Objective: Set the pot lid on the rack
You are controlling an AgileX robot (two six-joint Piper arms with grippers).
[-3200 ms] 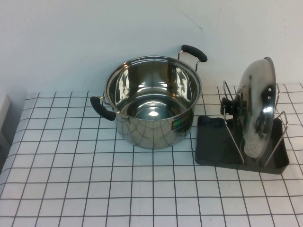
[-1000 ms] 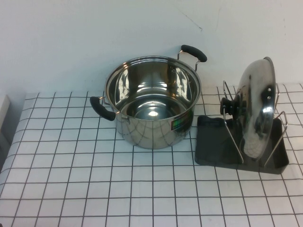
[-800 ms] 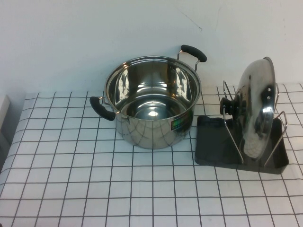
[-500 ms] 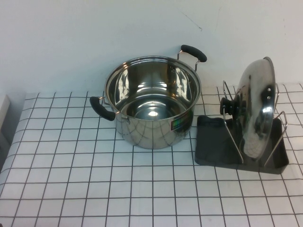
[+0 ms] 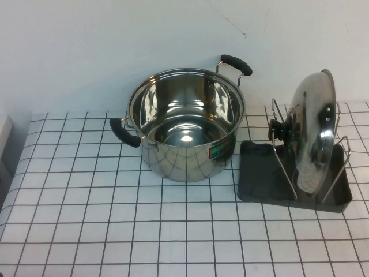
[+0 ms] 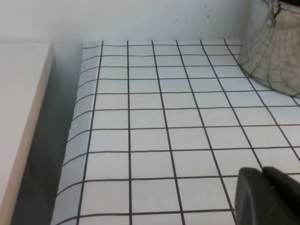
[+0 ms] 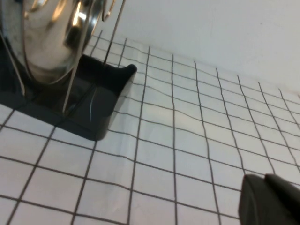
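Note:
The shiny steel pot lid (image 5: 311, 135) stands on edge between the wire loops of the dark grey rack (image 5: 262, 173) at the right of the table, its black knob (image 5: 279, 129) facing the pot. It also shows in the right wrist view (image 7: 54, 37), with the rack (image 7: 101, 101). Neither arm shows in the high view. My left gripper (image 6: 265, 190) is shut and empty over the checked cloth left of the pot. My right gripper (image 7: 269, 197) is shut and empty over the cloth beside the rack.
An open steel pot (image 5: 184, 124) with two black handles stands mid-table, just left of the rack; its wall shows in the left wrist view (image 6: 274, 51). A pale ledge (image 6: 21, 117) lies past the cloth's left edge. A white wall runs behind.

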